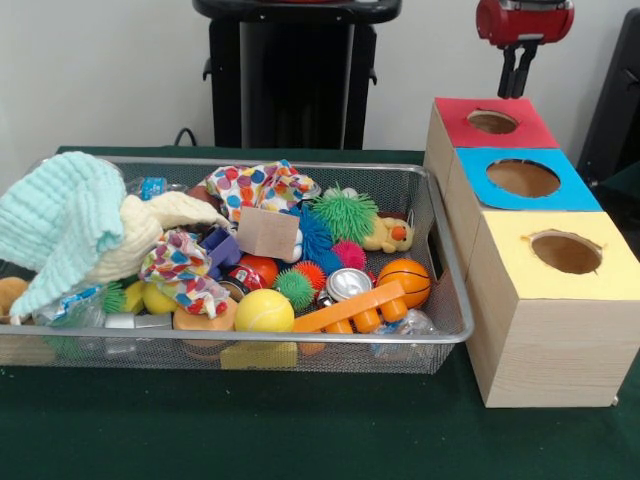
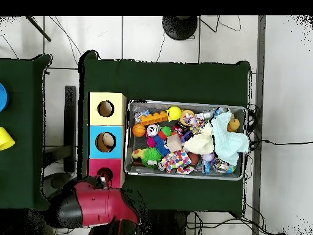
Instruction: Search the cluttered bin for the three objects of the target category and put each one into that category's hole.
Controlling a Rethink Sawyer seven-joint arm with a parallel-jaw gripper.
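At upper right of the front view, the gripper [image 1: 518,82] hangs above the red box [image 1: 492,124], empty. Its fingers sit close together. Left of the boxes, the wire bin [image 1: 440,250] holds jumbled toys.

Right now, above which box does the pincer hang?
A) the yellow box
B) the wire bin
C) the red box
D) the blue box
C: in the front view the pincer hangs just above the red box, at the far end of the row from the yellow one.
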